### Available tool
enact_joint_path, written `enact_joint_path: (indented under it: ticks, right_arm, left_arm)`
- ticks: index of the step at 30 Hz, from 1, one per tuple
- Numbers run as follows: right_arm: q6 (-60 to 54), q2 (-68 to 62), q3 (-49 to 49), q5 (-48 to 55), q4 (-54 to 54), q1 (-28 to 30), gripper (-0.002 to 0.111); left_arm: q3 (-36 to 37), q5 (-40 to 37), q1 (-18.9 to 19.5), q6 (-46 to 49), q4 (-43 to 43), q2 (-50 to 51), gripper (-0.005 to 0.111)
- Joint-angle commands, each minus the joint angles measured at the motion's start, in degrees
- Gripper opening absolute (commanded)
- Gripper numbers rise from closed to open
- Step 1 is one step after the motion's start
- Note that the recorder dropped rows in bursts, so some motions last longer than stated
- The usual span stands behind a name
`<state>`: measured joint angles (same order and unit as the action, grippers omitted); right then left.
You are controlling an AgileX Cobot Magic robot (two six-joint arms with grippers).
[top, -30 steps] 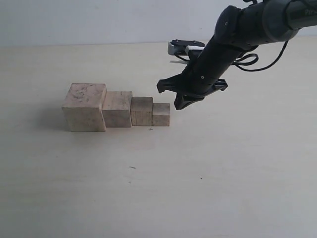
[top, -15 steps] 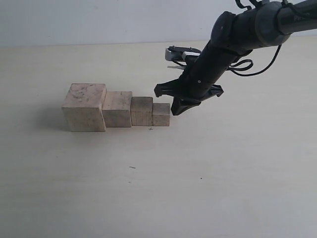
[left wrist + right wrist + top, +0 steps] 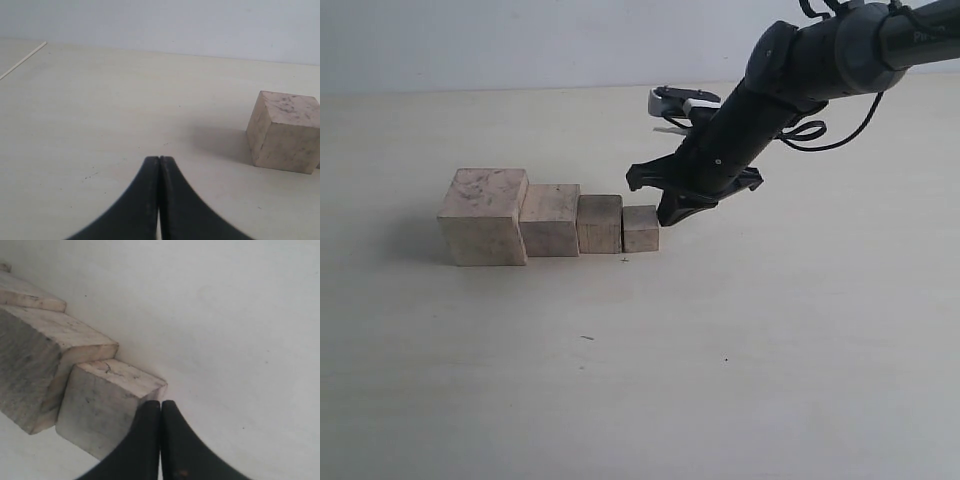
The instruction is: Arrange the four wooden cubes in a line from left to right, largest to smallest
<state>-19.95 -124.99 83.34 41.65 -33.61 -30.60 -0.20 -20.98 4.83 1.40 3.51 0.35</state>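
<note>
- Where the row stands, the worktop (image 3: pixel 740 360) is a pale cream, matte surface with a few tiny dark specks (image 3: pixel 587 338) in front of it. Behind it rises a plain, light bluish-grey wall (image 3: pixel 520 40).
- In the exterior view the four wooden cubes sit left of the middle, side against side. The largest cube (image 3: pixel 483 228) is at the left end, then the second cube (image 3: pixel 550 220), the third cube (image 3: pixel 600 223) and the smallest cube (image 3: pixel 641 228) at the right end.
- My right end effector (image 3: pixel 666 216) comes down at a slant from the upper right, with its tip at the right side of the smallest cube.
- Only my right wrist view settles its state. The two black fingers (image 3: pixel 150 440) are pressed flat together with nothing between them. Their tips are at an upper edge of the smallest cube (image 3: pixel 100 410) and seem to touch it. The third cube (image 3: pixel 45 365) steps up just beyond.
- My left end effector (image 3: pixel 159 160) does not show in the exterior view. My left wrist view has its fingers closed tight on nothing, well above bare worktop. It is well apart from the largest cube (image 3: pixel 285 132), which throws a soft shadow (image 3: pixel 220 142) beside itself.
- That same view shows a thin pale line (image 3: pixel 22 61) running across a far corner of the worktop, which the other views do not take in.
</note>
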Motion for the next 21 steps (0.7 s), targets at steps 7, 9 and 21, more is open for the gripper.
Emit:
enact_joint_path:
  ticks: [7, 9, 21]
  right_arm:
    - [4.7, 1.3, 0.5, 1.7, -0.3, -0.1, 0.0]
    - [5.8, 2.4, 0.5, 1.6, -0.3, -0.1, 0.0]
    - [8.6, 10.5, 0.5, 1.1, 6.9, -0.1, 0.0]
  left_arm:
    - [0.2, 0.8, -0.3, 0.0, -0.1, -0.3, 0.0]
    - [0.2, 0.8, -0.3, 0.0, -0.1, -0.3, 0.0]
    - [0.2, 0.8, -0.3, 0.0, -0.1, -0.3, 0.0]
